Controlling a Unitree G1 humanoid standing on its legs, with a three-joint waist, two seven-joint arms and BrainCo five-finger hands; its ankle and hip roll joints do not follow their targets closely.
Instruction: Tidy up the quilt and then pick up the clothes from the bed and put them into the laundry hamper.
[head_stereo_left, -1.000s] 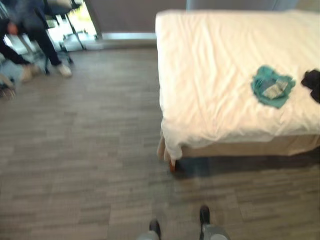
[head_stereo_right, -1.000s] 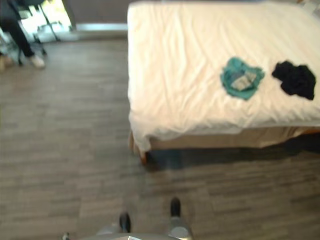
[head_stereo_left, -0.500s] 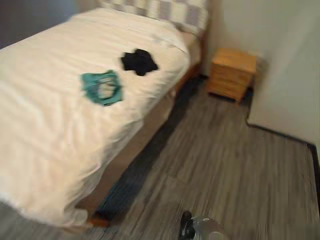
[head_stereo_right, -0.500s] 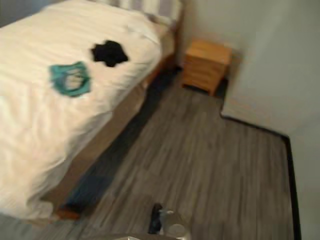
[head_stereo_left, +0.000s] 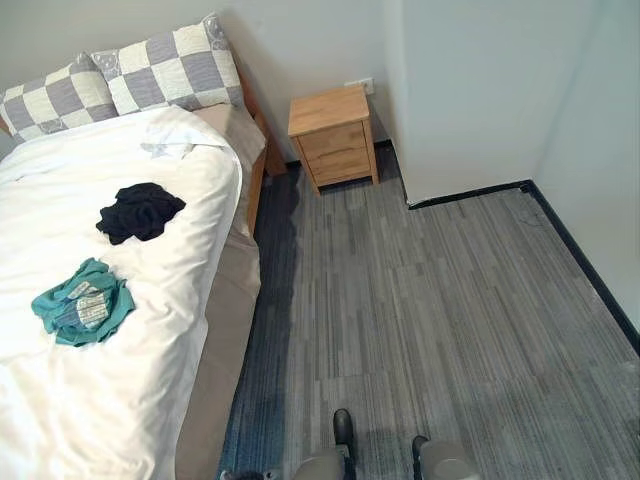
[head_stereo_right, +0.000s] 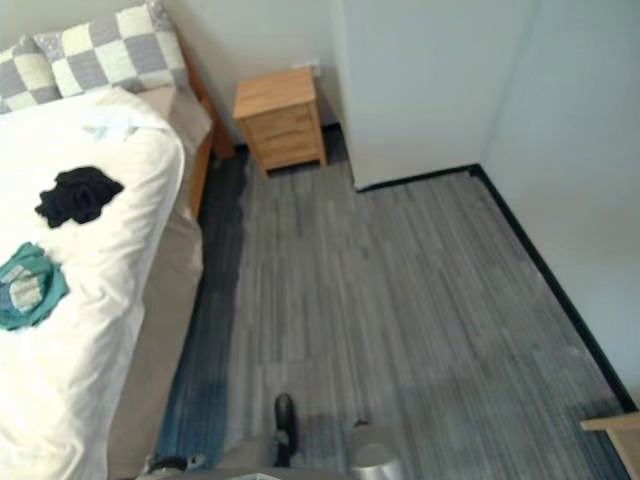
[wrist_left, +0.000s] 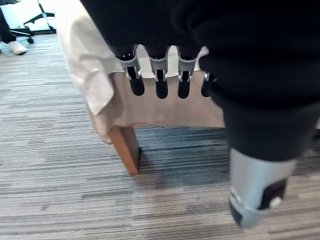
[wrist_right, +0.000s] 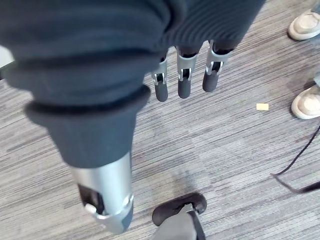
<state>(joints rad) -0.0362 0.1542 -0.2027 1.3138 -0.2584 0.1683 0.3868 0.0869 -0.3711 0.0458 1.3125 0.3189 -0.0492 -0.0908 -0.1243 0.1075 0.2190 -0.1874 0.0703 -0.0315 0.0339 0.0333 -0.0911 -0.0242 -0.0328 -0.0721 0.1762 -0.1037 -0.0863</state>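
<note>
Both hands hang at the robot's sides with nothing in them. The left hand (wrist_left: 165, 75) has its fingers (wrist_left: 161, 86) straight and relaxed, hanging just off the foot corner of the bed (wrist_left: 125, 150), where the white quilt (wrist_left: 90, 75) drapes over the wooden leg. The right hand (wrist_right: 182, 75) is likewise released, its fingers (wrist_right: 183, 85) pointing down at bare floor (wrist_right: 225, 150), with a person's shoes (wrist_right: 307, 102) standing a little way beyond.

From the head views, the robot stands on the floor beside the bed's long edge, apart from it. The quilt (head_stereo_left: 150, 330) lies spread flat over the mattress, lightly creased but not bunched, so the tidying step looks largely done or barely needed. On the quilt, nearest the robot, sits the crumpled teal garment (head_stereo_left: 82, 313); further up the bed toward the headboard lies the black garment (head_stereo_left: 140, 211); beyond that a small white cloth (head_stereo_left: 165, 146) near the checked pillows (head_stereo_left: 120, 80). A wooden nightstand (head_stereo_left: 333, 135) stands just past the bed's head corner.

The step in hand seems to be approach: neither garment is within reach of either hand. The next move calls for stepping toward the bed's edge and reaching the left hand over the quilt to the teal garment. A hamper cannot be made out here, so it must be located afterward.
</note>
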